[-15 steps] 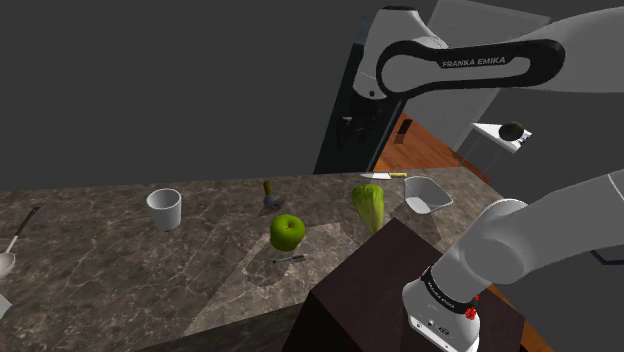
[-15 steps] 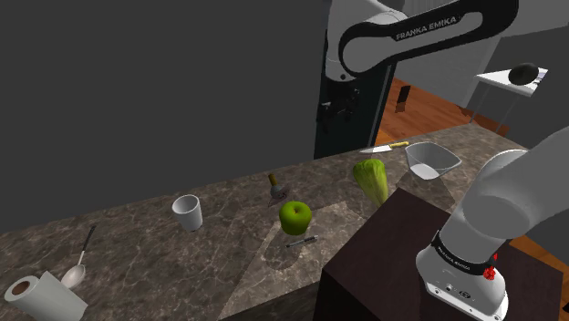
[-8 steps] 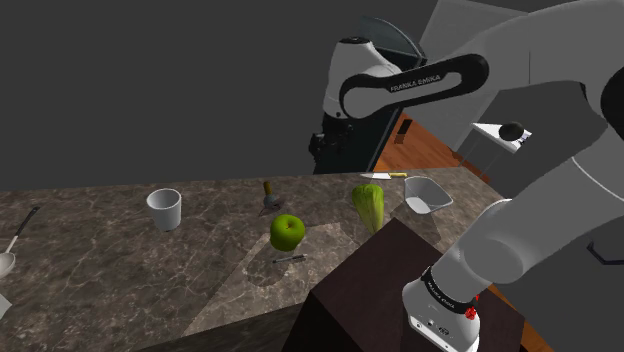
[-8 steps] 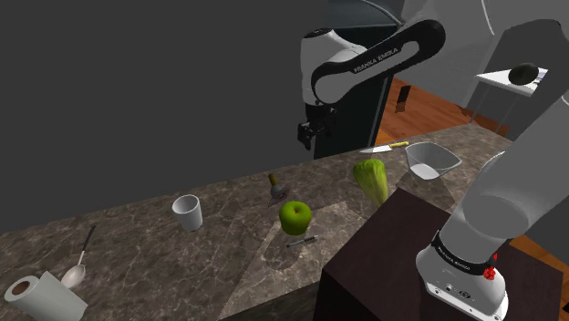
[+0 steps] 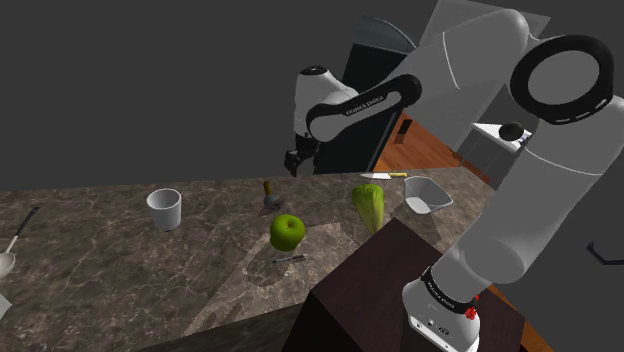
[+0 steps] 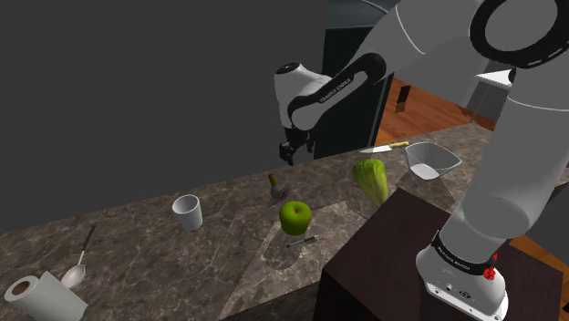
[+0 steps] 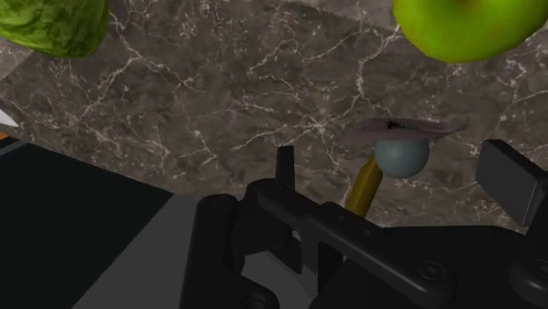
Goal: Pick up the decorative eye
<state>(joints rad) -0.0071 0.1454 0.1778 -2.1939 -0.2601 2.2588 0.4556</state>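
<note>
Little of the job is done so far, as I judge it: the eye (image 5: 267,199) stands untouched on the marbled bench (image 5: 110,280). It is near the middle of the shoulder view, just above the green apple (image 5: 287,232) in the frame, with the white cup (image 5: 164,208) off to its left and the lettuce (image 5: 368,204) off to its right. The pincer (image 5: 295,163) hangs in the air above the eye and a little to the right in that frame, well clear of the stone. In the wrist view its two black fingers (image 7: 511,180) stand apart, released and holding nothing. Far beneath them, in the gap, lies the eye: a grey-blue ball with a lashed lid over it and a yellowish stem. Neither finger touches it. The aim looks roughly set. What is left is nearly everything: coming down around the ball, closing on it and lifting it off the bench.
</note>
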